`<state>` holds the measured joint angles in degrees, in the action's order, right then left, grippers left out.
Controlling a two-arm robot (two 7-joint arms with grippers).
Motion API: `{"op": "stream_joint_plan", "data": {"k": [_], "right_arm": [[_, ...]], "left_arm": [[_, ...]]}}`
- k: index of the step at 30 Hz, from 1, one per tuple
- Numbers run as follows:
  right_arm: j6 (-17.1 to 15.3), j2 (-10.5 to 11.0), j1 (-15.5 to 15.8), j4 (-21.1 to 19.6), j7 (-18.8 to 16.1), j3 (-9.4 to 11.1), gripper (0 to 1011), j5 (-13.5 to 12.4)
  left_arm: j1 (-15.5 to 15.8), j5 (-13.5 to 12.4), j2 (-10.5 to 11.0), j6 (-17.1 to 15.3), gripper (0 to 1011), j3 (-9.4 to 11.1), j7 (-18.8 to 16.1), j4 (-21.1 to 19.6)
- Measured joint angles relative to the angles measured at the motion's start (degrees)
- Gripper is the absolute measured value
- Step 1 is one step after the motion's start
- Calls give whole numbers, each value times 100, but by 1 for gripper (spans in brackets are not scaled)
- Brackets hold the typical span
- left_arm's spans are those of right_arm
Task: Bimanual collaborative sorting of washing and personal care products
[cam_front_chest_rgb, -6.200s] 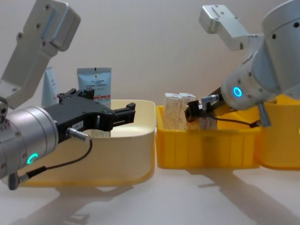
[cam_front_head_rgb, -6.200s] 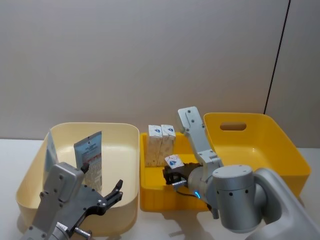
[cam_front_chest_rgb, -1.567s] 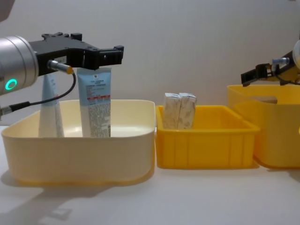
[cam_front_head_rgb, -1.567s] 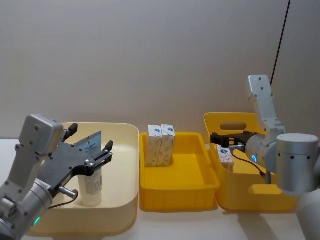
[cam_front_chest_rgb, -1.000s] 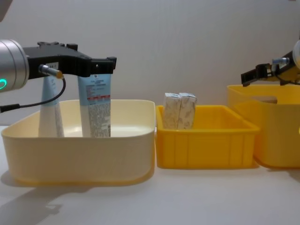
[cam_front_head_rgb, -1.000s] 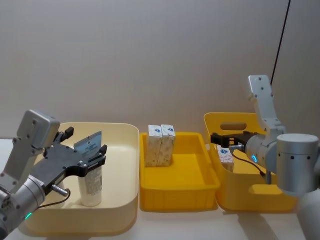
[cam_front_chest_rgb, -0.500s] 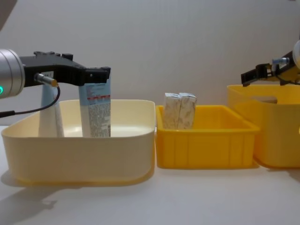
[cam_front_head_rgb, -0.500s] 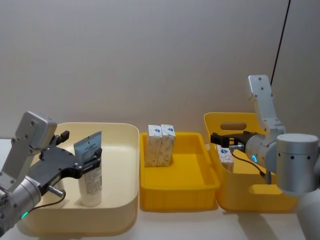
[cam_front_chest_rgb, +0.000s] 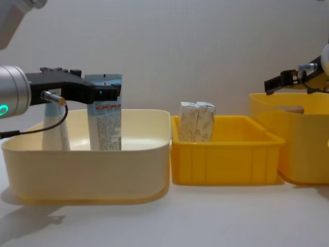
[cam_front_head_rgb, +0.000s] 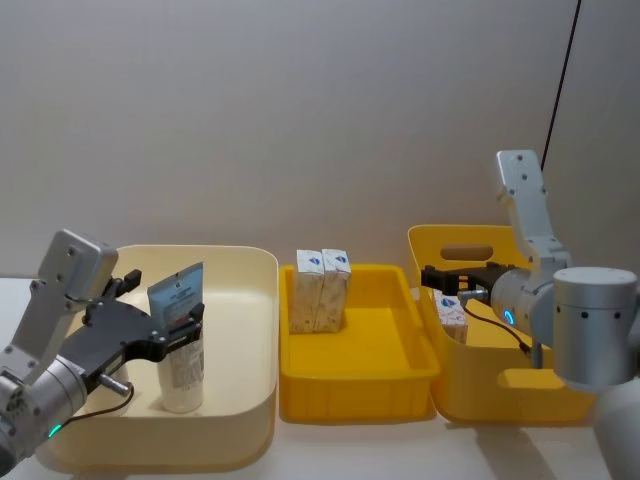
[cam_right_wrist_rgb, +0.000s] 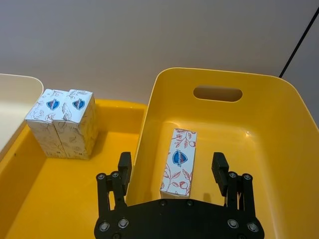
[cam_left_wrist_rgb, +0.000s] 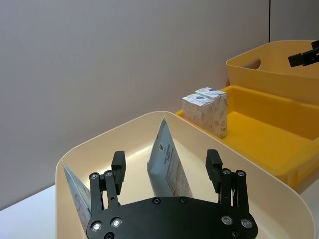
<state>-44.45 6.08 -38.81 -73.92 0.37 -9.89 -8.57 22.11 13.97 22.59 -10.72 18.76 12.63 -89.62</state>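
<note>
- Left wrist view: the left gripper [cam_left_wrist_rgb: 166, 164] has its black fingers spread wide, gripping nothing.
- A tall pouch [cam_front_chest_rgb: 105, 123] stands upright between those fingers, with a clear gap on each side of it.
- From the chest camera the fingers sit level with the pouch's upper part, just under its blue-grey top.
- A pale-blue tube [cam_front_chest_rgb: 54, 131] stands near the pouch, on the side farther from the other bins, and leans toward the wall of the bin.
- Pouch and tube are both inside the cream bin [cam_front_chest_rgb: 92, 175], the leftmost of the three containers.
- The right gripper [cam_right_wrist_rgb: 172, 167] also has its fingers apart and holds nothing.
- Its wrist camera shows a carton [cam_right_wrist_rgb: 180, 149] with red print and a blue badge lined up between the fingers.
- The head view places this gripper above that carton, near the rim of the bin.
- The carton is inside the deep yellow bin [cam_right_wrist_rgb: 279, 149], close to the wall that faces the middle container. A handle slot shows in the bin's far wall.
- Between the two bins sits a shallow yellow tray [cam_front_chest_rgb: 226, 164].
- Two cartons [cam_front_head_rgb: 321, 288] stand upright in it, touching side by side, toward its far left corner.
- All three containers sit in a row on a pale table [cam_front_chest_rgb: 205, 221], each just beside the next.
</note>
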Motion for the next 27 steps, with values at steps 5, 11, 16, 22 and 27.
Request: {"op": "stream_joint_plan", "data": {"k": [5,11,16,22,27], "right_arm": [[0,0,0,0,0,0,1001,0],[0,0,0,0,0,0,1001,0],[0,0,0,0,0,-1,1001,0],[0,0,0,0,0,-1,1001,0],[0,0,0,0,0,0,1001,0]], "left_arm": [[59,-18,-68,42,1003,15,49,163],[110,-64,-117,48,1003,43,82,327],[145,-96,-163,58,1004,54,99,448],[202,-131,-237,93,1003,72,141,602],[252,-161,-284,135,1004,87,177,680]]}}
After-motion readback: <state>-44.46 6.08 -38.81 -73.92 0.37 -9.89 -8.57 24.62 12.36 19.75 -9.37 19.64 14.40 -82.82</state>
